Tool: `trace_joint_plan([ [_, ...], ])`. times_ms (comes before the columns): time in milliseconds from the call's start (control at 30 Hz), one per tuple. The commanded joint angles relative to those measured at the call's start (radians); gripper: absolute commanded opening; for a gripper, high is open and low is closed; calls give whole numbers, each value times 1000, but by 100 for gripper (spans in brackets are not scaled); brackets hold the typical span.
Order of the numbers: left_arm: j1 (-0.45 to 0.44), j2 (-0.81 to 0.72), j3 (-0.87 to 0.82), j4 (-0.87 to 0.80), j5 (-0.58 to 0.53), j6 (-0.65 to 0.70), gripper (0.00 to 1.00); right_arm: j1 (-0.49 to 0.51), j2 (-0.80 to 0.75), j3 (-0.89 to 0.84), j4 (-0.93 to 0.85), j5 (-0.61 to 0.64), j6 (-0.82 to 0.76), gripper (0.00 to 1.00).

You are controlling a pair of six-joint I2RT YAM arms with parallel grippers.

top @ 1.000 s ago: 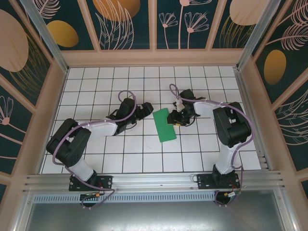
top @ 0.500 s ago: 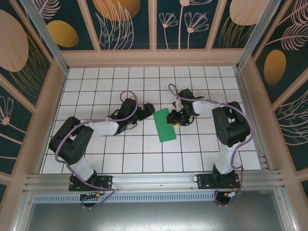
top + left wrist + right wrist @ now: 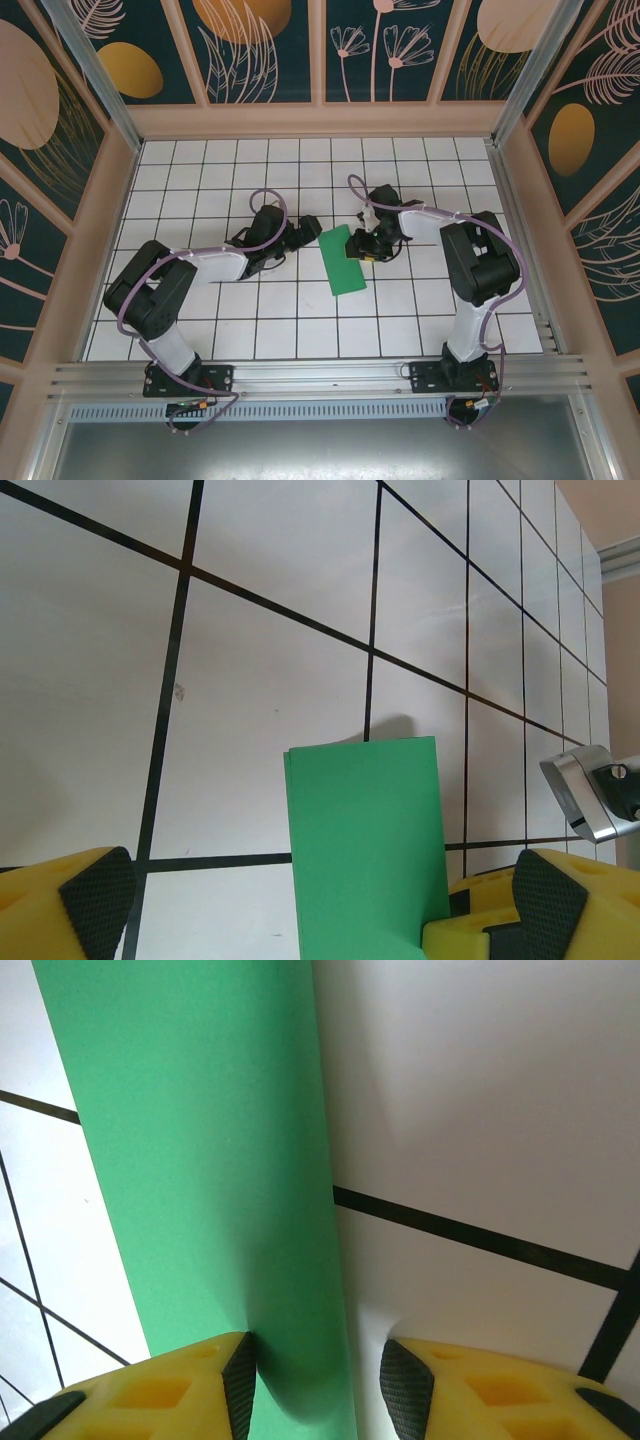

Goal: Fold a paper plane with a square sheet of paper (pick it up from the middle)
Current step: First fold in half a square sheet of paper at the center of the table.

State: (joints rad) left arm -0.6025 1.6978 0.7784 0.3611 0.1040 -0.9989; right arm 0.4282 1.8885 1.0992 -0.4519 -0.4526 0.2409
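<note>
The square sheet of paper (image 3: 343, 260) lies folded into a narrow bright-green rectangle on the white grid table, and no paper plane shape shows. My left gripper (image 3: 305, 236) sits just left of its far end, open wide. In the left wrist view the paper (image 3: 365, 850) runs up between the two spread fingertips (image 3: 95, 905) without touching them. My right gripper (image 3: 362, 243) is at the paper's right edge. In the right wrist view its jaws (image 3: 320, 1385) stand apart astride that edge, one pad pressing on the green paper (image 3: 200, 1160), the other on the bare tile.
The white tiled table (image 3: 300, 320) is walled by patterned panels on three sides, with a metal rail (image 3: 320, 375) along the near edge. A silver part of the right arm (image 3: 590, 800) shows close to my left gripper's right finger.
My left jaws have spread a little wider and the left arm's elbow has shifted slightly. The right gripper and the paper have stayed where they were.
</note>
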Motion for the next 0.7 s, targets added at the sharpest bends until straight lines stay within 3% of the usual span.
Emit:
trace_joint_plan([
  [0,-1,10,25,-2,14,-8,98,7,141,-54,39,205,-34,46],
  [233,-1,58,30,73,111,-4,91,10,154,-47,33,219,-32,46],
  [667,-6,134,59,185,266,-32,46,15,175,-36,24,232,-23,48],
])
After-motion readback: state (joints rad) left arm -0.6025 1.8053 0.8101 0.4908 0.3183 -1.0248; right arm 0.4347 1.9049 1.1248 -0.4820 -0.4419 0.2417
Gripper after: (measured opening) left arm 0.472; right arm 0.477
